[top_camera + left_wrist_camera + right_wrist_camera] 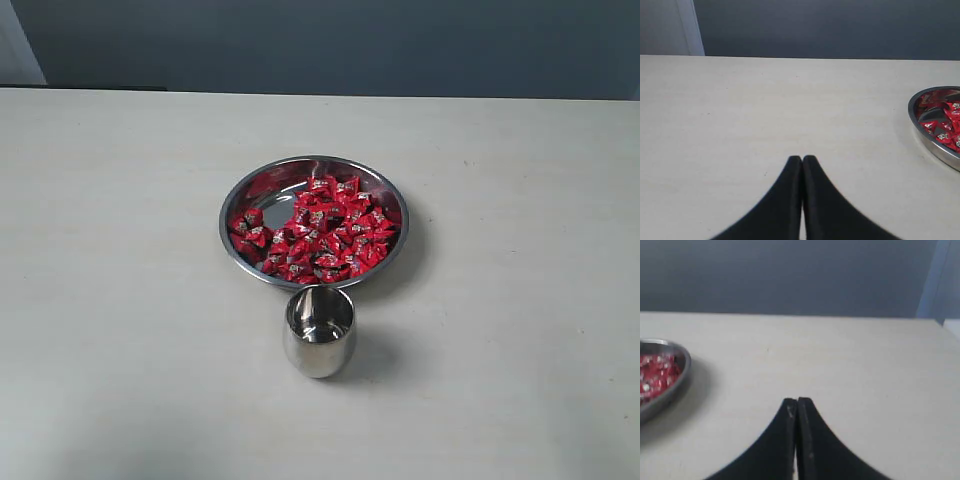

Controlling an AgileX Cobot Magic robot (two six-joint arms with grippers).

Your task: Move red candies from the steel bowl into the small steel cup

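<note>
The steel bowl sits mid-table in the exterior view, and a heap of red candies fills its near and right parts. Just in front of it stands the small steel cup, upright, its inside showing only reflections. Neither arm appears in the exterior view. My left gripper is shut with nothing between its fingers, over bare table; the steel bowl with red candies lies off to one side. My right gripper is likewise shut and empty, with the steel bowl and red candies at the frame's edge.
The pale table stretches bare on both sides of the bowl and cup. A dark grey wall runs behind the table's far edge.
</note>
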